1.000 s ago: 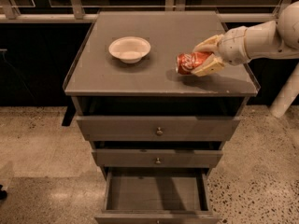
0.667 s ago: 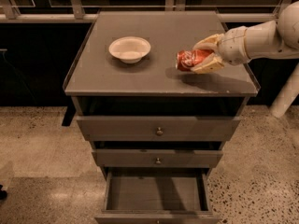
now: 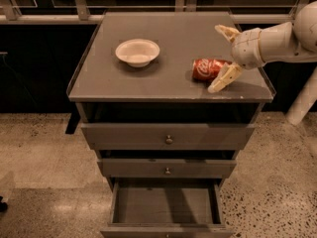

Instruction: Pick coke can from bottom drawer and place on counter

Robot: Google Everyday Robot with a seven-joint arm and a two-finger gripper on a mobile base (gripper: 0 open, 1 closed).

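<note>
The red coke can [image 3: 208, 69] lies on its side on the right part of the grey counter [image 3: 148, 81]. My gripper [image 3: 222, 57] is just right of the can, with its fingers spread wide apart; one fingertip [image 3: 216, 88] rests near the can's right end and the other sits higher and farther back. The gripper holds nothing. The bottom drawer [image 3: 166, 207] is pulled out below and its tray is empty.
A white bowl [image 3: 137, 51] stands on the counter left of the can. Two knobbed grey drawers [image 3: 168, 139] are above the bottom drawer. A window rail runs behind the counter. A white post [image 3: 302, 103] stands at the right on the speckled floor.
The gripper's fingers have opened and let go of the coke can, which now lies free on the counter. The arm has stayed almost in place.
</note>
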